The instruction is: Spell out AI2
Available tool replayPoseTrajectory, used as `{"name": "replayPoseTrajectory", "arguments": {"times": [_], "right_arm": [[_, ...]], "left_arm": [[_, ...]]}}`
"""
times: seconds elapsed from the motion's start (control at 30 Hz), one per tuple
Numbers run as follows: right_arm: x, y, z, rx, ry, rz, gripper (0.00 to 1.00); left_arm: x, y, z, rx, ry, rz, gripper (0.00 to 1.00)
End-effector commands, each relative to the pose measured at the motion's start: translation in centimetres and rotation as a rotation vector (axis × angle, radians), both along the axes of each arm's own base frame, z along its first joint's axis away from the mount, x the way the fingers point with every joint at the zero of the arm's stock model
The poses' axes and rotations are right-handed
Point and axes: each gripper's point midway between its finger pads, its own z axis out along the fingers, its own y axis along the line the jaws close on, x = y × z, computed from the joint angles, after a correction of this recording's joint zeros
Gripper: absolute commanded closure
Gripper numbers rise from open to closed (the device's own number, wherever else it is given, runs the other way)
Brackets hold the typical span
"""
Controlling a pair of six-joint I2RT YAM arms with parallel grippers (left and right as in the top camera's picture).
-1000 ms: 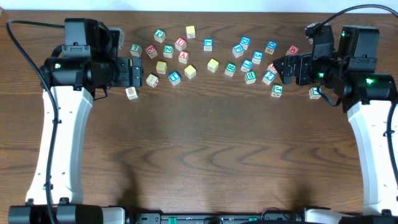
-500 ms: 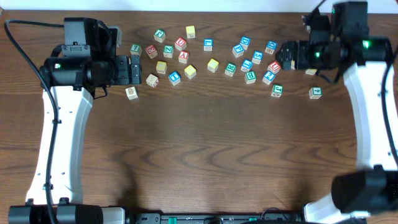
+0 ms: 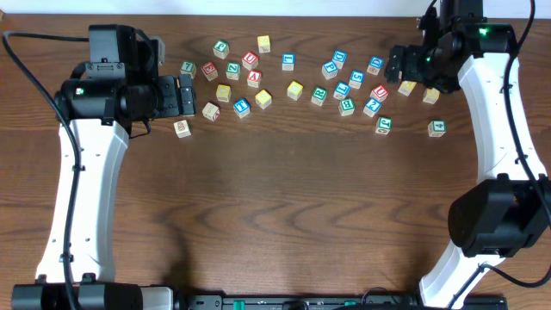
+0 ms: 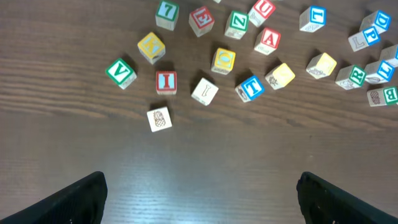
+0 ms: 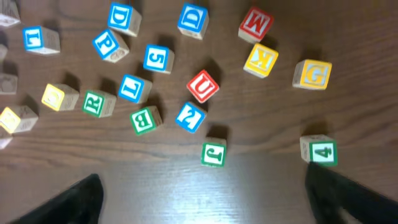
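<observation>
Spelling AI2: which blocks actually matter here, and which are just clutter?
Needed:
red A block
red I block
blue 2 block

Clutter, among others:
green V block
green 7 block
red U block
yellow G block
green 4 block

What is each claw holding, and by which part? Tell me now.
Nothing is held. The left claw and the right claw are both open over bare table; the blocks lie ahead, touching neither.
</observation>
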Motion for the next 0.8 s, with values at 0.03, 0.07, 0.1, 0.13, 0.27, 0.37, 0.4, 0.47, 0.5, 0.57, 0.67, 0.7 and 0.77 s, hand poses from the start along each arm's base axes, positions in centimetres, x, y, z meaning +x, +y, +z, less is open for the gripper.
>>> {"name": "replayPoseTrajectory", "arguments": {"times": [0.03, 0.07, 0.1, 0.13, 0.27, 0.37, 0.4, 0.47, 0.5, 0.57, 0.67, 0.7, 0.77], "right_arm": [[1.0, -0.1, -0.4, -0.016, -0.009, -0.023, 0.18], [1.1, -0.1, -0.6, -0.016, -0.008, -0.023, 0.21], [1.2, -0.2, -0.8, -0.016, -0.008, -0.024, 0.24], [1.4, -0.2, -1.0, -0.014, -0.008, -0.035, 0.25], [2.1, -0.6, -1.8, -0.009, -0.004, -0.111, 0.27], [2.7, -0.6, -2.3, 0.009, -0.009, -0.145, 0.28], [2.9, -0.6, -2.5, 0.011, -0.010, -0.150, 0.28], [3.1, -0.5, -2.8, 0.014, -0.008, -0.156, 0.29], [3.1, -0.5, -2.9, 0.016, -0.006, -0.160, 0.29], [3.1, -0.5, -3.2, 0.018, 0.000, -0.165, 0.30], [3.2, -0.6, -3.3, 0.018, 0.001, -0.166, 0.30], [3.2, -0.5, -3.3, 0.018, 0.001, -0.166, 0.30], [3.1, -0.5, -3.3, 0.017, 0.002, -0.166, 0.31]], "left_arm": [[0.1, 0.3, 0.7, -0.003, -0.006, 0.025, 0.04], [0.0, 0.3, 0.6, -0.003, -0.004, 0.025, 0.04], [0.0, 0.3, 0.6, -0.003, -0.002, 0.025, 0.04], [-0.1, 0.3, 0.6, -0.003, 0.000, 0.025, 0.04], [-0.1, 0.3, 0.6, -0.003, 0.000, 0.025, 0.04], [-0.1, 0.3, 0.6, -0.003, 0.000, 0.025, 0.04], [-0.1, 0.3, 0.6, -0.003, 0.000, 0.025, 0.04], [-0.1, 0.3, 0.6, -0.003, 0.000, 0.025, 0.04], [-0.1, 0.3, 0.6, -0.003, 0.000, 0.025, 0.04], [-0.1, 0.3, 0.6, -0.003, 0.000, 0.025, 0.04], [-0.1, 0.3, 0.6, -0.003, 0.000, 0.025, 0.04], [-0.1, 0.3, 0.6, -0.003, 0.000, 0.025, 0.04], [-0.1, 0.3, 0.6, -0.003, 0.000, 0.025, 0.04]]}}
